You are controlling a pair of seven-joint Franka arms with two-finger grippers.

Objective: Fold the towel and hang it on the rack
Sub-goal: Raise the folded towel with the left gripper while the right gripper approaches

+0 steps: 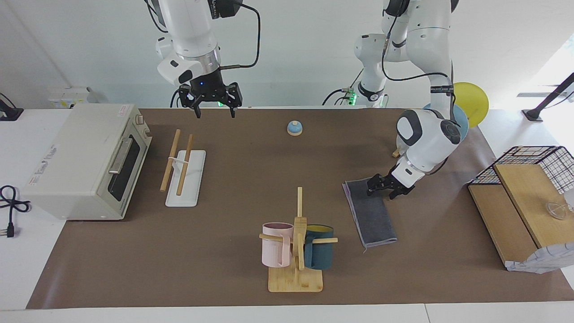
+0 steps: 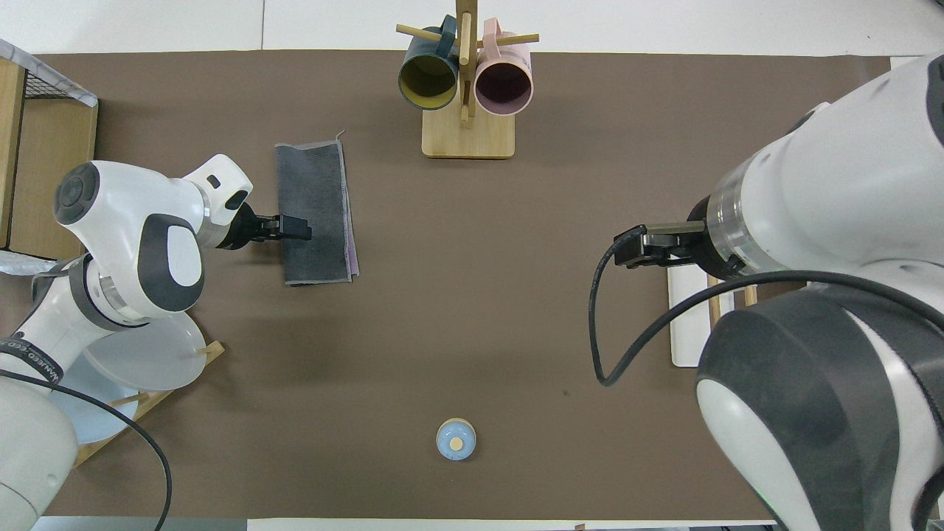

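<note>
Towel point(image 1: 371, 213), a soft cloth folded into a long strip with its dark grey face up and a purple edge showing, lies flat on my brown bench point(image 1: 233, 251) toward my left arm's end. My left tool point(image 1: 385, 188) sits low at its edge, fingers apart over the cloth. My right tool point(image 1: 214, 104) waits raised, fingers spread, above the rack point(image 1: 183, 168) of two light wooden rods on a white base.
</note>
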